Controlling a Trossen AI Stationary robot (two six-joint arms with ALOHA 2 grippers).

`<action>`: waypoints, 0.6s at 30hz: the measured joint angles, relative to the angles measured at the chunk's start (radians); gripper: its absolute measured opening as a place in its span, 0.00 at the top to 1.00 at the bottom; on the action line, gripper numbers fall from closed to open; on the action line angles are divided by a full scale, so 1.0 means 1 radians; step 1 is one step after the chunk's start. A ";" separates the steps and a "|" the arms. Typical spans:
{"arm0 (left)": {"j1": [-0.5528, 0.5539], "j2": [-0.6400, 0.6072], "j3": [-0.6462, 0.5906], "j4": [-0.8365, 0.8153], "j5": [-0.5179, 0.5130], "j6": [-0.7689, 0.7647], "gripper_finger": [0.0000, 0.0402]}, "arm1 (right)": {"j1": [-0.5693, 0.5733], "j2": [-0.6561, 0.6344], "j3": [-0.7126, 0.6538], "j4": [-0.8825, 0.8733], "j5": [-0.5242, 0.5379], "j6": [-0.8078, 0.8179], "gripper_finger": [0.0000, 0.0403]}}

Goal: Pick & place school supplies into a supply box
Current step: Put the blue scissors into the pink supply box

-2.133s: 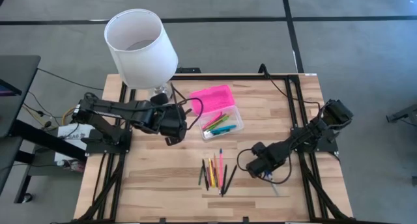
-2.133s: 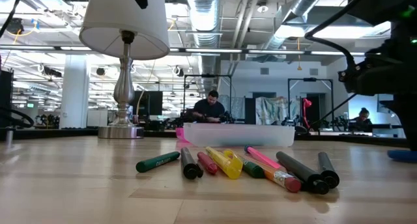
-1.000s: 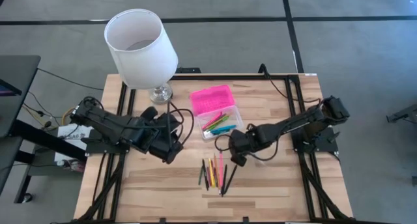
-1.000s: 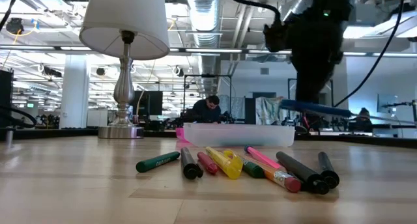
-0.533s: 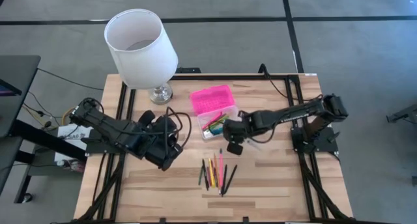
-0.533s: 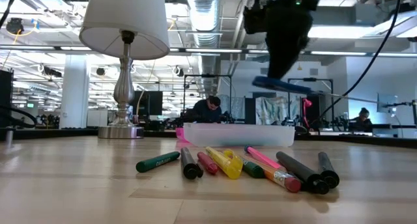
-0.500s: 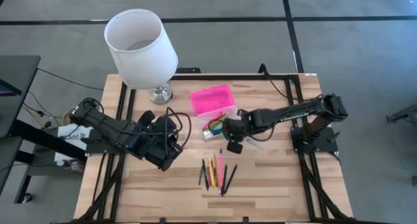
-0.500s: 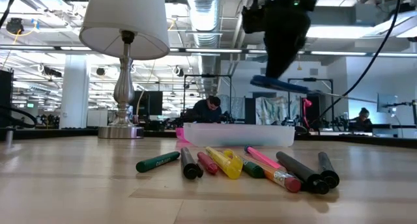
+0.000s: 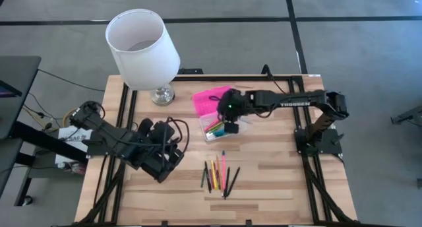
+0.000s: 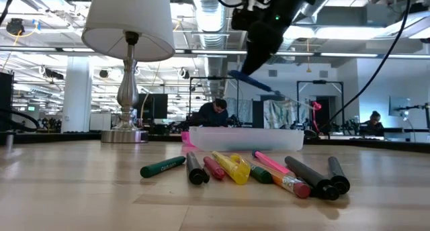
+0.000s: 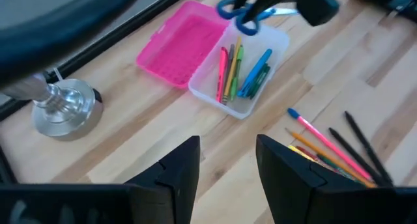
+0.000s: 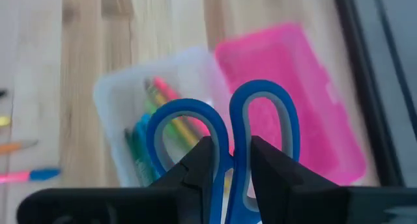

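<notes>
Blue-handled scissors (image 12: pixel 225 142), pinched between the two dark fingers of the right gripper (image 12: pixel 228 168); both finger loops stand clear beyond the fingertips, and the blades are hidden behind the gripper in the right wrist view. Right gripper (image 9: pixel 229 116) held in the air above the supply box (image 9: pixel 221 115), its arm stretched across the table from the right side. In the low view the scissors (image 10: pixel 252 82) hang tilted, above the box (image 10: pixel 245 137) and apart from it.

Supply box: open, pink lid (image 11: pixel 179 51) lying flat beside the clear base (image 11: pixel 251 77), the two joined along one long edge. Contents of base: several pens and markers (image 11: pixel 241 71) in pink, yellow, green and blue, lying side by side.

School supplies not boxed: a loose row of pens and pencils (image 9: pixel 219 174) on the bare wood nearer the front edge, well apart from the box; pink, yellow, green, orange and black items among them.

Left gripper (image 9: pixel 163 162): over the left half of the table, fingers (image 11: pixel 176 175) spread with nothing between them, well apart from box and pens.

Lamp (image 9: pixel 142 45): white shade, metal base (image 11: pixel 65 113), at the table's far left corner near the pink lid.

Table (image 9: pixel 277 181): light wooden planks.
</notes>
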 joint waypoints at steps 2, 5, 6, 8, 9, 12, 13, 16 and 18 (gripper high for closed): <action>-0.010 -0.001 -0.008 0.003 -0.009 -0.029 0.64 | -0.011 0.021 0.002 0.061 -0.019 -0.023 0.83; -0.022 -0.001 -0.044 0.007 -0.002 -0.084 0.64 | -0.016 0.053 0.006 0.096 -0.040 -0.046 0.83; -0.025 -0.001 -0.058 0.007 0.007 -0.103 0.64 | -0.015 0.071 0.014 0.098 -0.040 -0.054 0.83; -0.034 -0.001 -0.086 0.013 0.032 -0.139 0.64 | -0.012 0.113 0.031 0.078 -0.040 -0.075 0.83; -0.038 -0.002 -0.101 0.024 0.047 -0.156 0.64 | -0.011 0.133 0.039 0.072 -0.039 -0.077 0.83; -0.056 -0.001 -0.138 0.046 0.072 -0.202 0.64 | -0.013 0.169 0.069 0.072 -0.041 -0.079 0.83; -0.063 -0.001 -0.143 0.045 0.077 -0.220 0.64 | -0.013 0.178 0.080 0.078 -0.041 -0.079 0.83; -0.084 -0.001 -0.147 0.044 0.076 -0.255 0.64 | -0.013 0.205 0.099 0.076 -0.056 -0.079 0.83; -0.094 -0.001 -0.148 0.041 0.075 -0.270 0.64 | -0.013 0.213 0.102 0.087 -0.066 -0.079 0.83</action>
